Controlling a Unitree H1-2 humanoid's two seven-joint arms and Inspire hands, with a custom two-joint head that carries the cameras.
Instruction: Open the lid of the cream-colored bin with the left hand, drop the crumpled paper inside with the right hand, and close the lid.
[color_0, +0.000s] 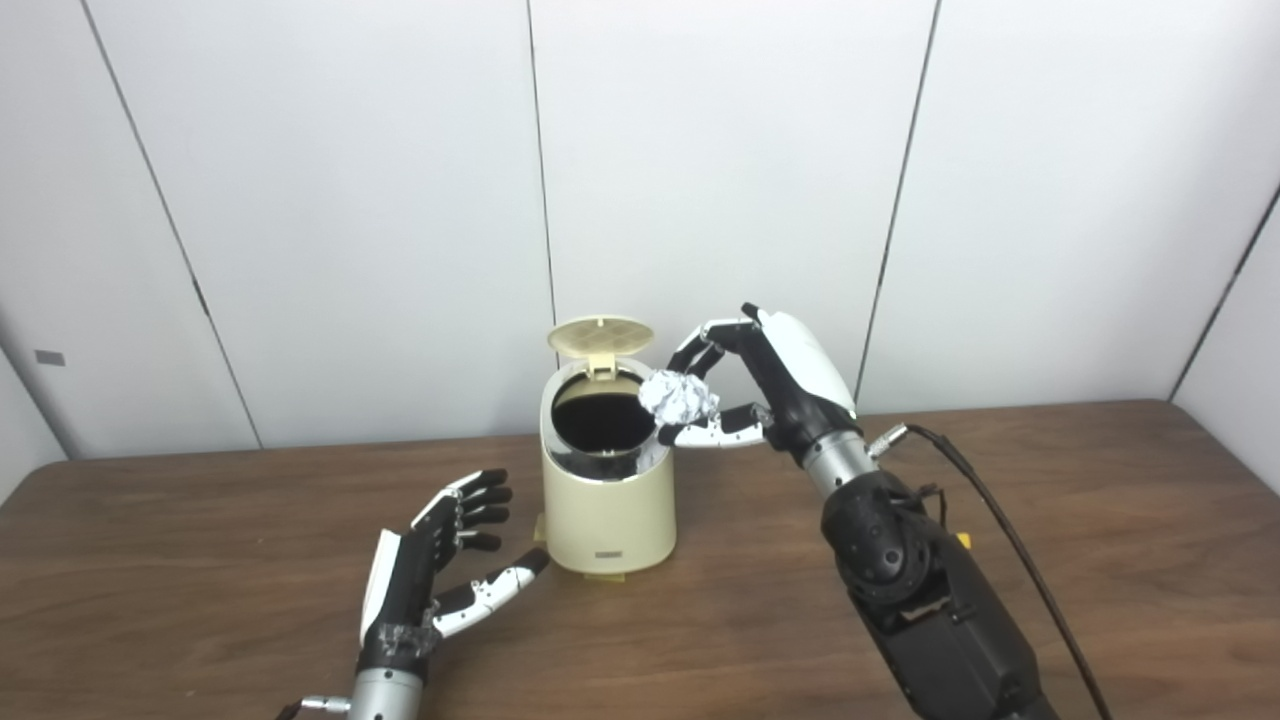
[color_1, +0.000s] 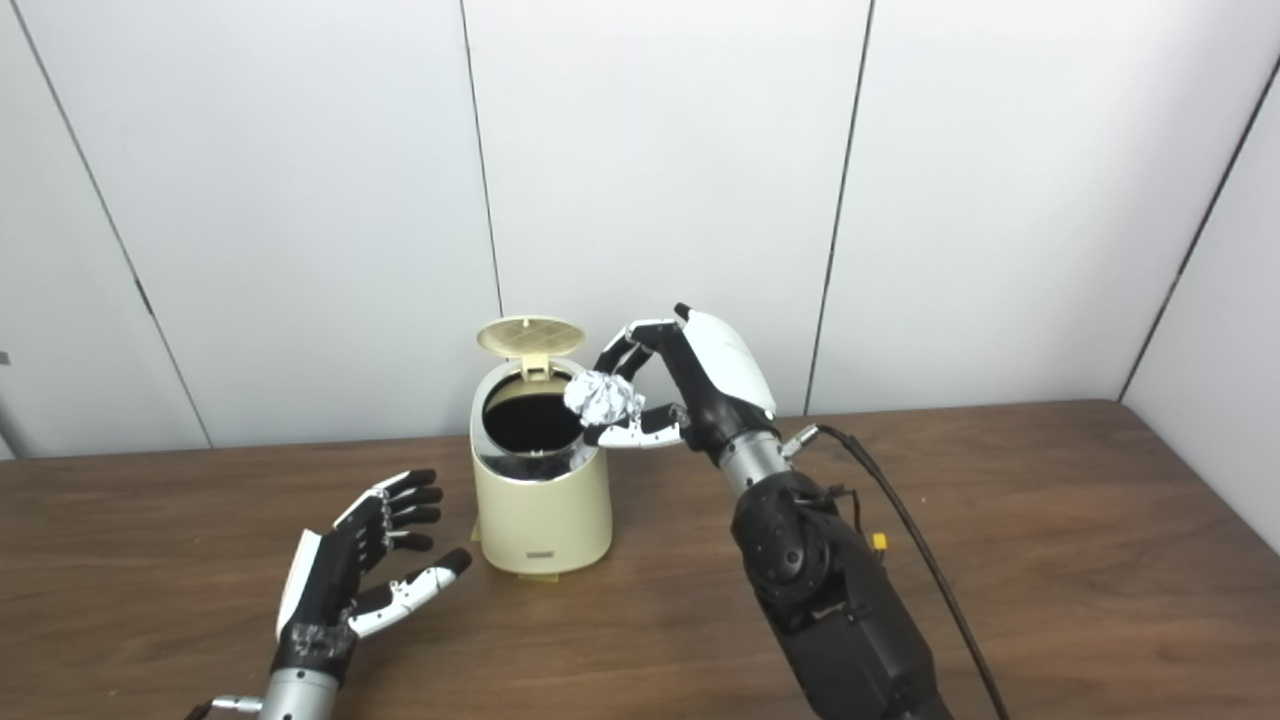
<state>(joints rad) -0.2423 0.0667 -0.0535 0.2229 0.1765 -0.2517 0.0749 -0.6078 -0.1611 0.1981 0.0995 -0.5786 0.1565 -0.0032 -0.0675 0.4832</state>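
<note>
In the left eye view you see the cream-colored cylindrical bin (color_0: 608, 490) standing upright on the dark brown wooden table (color_0: 1100, 520), its round ribbed lid (color_0: 600, 337) flipped up at the back and the dark opening exposed inside a shiny rim. Your right hand (color_0: 760, 385) is raised just beside the bin's upper right edge, its fingers (color_0: 700, 350) and thumb pinching the crumpled ball of silvery-white paper (color_0: 680, 397), which sits over the right edge of the rim. Your left hand (color_0: 440, 560) is low over the table just left of the bin, palm turned toward it, fingers spread and holding nothing; the thumb tip reaches close to the bin's base, though you cannot tell whether it touches. In the right eye view you find the same layout from slightly to the side: the paper ball overlaps the rim's right side, the lid stands open behind the opening, and a black cable (color_1: 900, 530) runs along the right forearm toward the bottom edge.
</note>
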